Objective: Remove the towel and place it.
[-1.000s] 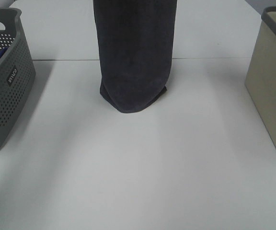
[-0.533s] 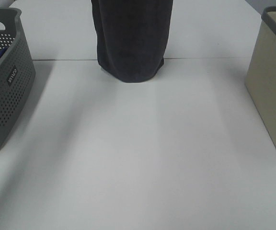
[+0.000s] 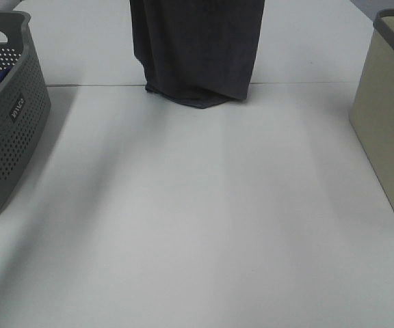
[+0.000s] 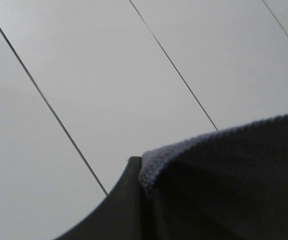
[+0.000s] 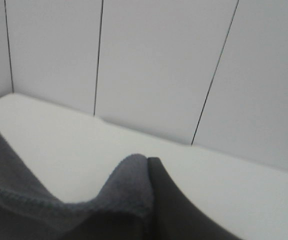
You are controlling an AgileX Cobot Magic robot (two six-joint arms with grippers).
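Both grippers are closed on cloth: the left gripper [image 4: 140, 171] and the right gripper [image 5: 148, 167] each pinch a hemmed edge of the towel [image 3: 195, 51], which hangs over the far middle of the table [image 3: 197, 225], between the grey basket [image 3: 9, 123] and the beige basket [image 3: 388, 123].

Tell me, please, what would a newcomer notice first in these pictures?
The large dark charcoal-grey terry towel hangs in folds at the top centre of the high view, over the far part of the white table. A grey perforated plastic basket stands at the left edge, and a beige smooth-walled basket with a dark rim at the right edge. The left claw and the right claw each pinch the towel's edge.
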